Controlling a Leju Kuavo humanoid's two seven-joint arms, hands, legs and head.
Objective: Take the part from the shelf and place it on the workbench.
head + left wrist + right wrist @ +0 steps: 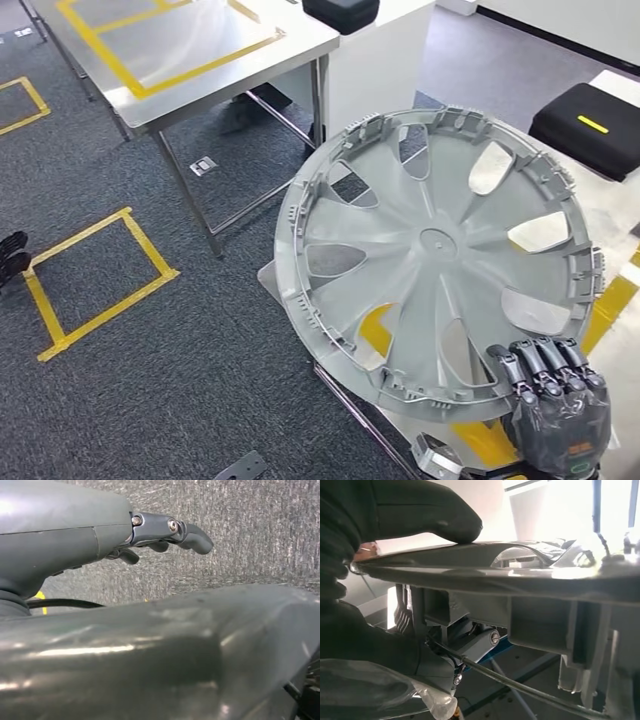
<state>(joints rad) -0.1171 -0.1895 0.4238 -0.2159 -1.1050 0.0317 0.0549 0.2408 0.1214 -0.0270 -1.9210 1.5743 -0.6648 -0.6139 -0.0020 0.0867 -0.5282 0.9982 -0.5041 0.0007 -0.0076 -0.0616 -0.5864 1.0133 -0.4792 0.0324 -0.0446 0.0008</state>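
Observation:
The part is a large silver wheel cover (pixel 438 250) with several cut-out openings. It is tilted, with its ribbed inner face toward me, above the near corner of a steel workbench (pixel 625 345) marked with yellow tape. My right hand (pixel 555 400) grips its lower right rim, dark fingers curled over the edge. In the right wrist view the thumb (pixel 433 510) presses on one face of the wheel cover (pixel 508 575) and the fingers clamp the other. My left hand (pixel 162 530) hangs over grey carpet with its fingers stretched out, holding nothing.
A steel table (pixel 189 60) with a yellow taped outline stands at the back left. One black case (pixel 592 125) lies at the far right and another (pixel 340 12) on a white cabinet at the back. Yellow squares (pixel 98 280) mark the carpet at left.

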